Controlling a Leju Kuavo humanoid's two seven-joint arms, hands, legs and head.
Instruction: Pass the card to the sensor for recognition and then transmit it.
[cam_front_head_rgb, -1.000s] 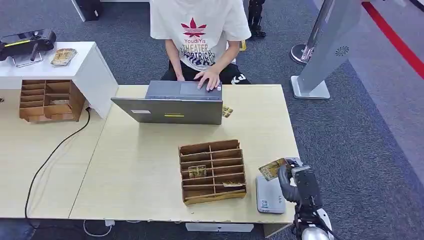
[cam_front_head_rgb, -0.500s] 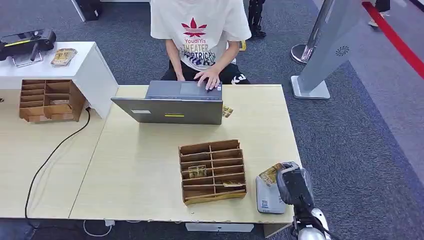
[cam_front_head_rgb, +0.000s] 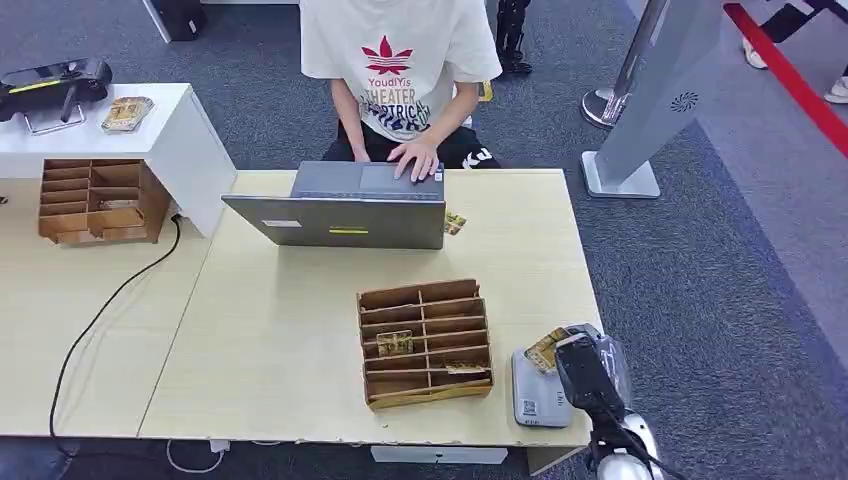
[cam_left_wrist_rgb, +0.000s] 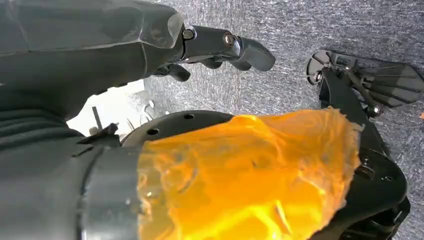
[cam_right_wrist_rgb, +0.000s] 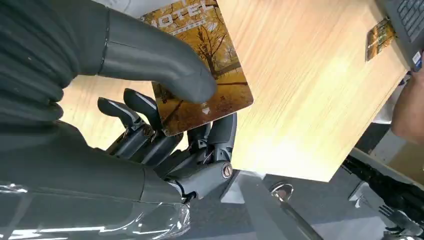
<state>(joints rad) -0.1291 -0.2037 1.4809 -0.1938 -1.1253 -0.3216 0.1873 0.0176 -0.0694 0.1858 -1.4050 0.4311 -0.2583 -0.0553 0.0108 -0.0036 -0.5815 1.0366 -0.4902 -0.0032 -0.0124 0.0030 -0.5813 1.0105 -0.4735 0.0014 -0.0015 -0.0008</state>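
Table (cam_front_head_rgb: 300, 330) is pale wood, with a person (cam_front_head_rgb: 400, 60) seated at the far side typing on a laptop (cam_front_head_rgb: 340, 205). A wooden tray (cam_front_head_rgb: 425, 342) with slots sits mid-table, a couple of cards lying in its compartments. The sensor (cam_front_head_rgb: 533, 395), a flat grey reader, lies at the table's near right corner just beside the tray. The right hand (cam_front_head_rgb: 582, 368) hangs right over the sensor's far end, clamped on the card (cam_front_head_rgb: 546, 350). In the right wrist view the thumb (cam_right_wrist_rgb: 165, 62) presses on the card's printed face (cam_right_wrist_rgb: 200, 60) with the dark fingers (cam_right_wrist_rgb: 150, 130) backing it from below, so the grasp looks firm. The card sits just above the sensor; whether it touches cannot be told. Left hand (cam_left_wrist_rgb: 220, 47) hangs by the floor, fingers partly curled, nothing seen in them, and it is released. Progress judgement: pickup done, the card is at the reading step. Left to do: confirm the read, then pass the card on, likely to the person or a tray slot. A loose card (cam_front_head_rgb: 455, 222) lies by the laptop.
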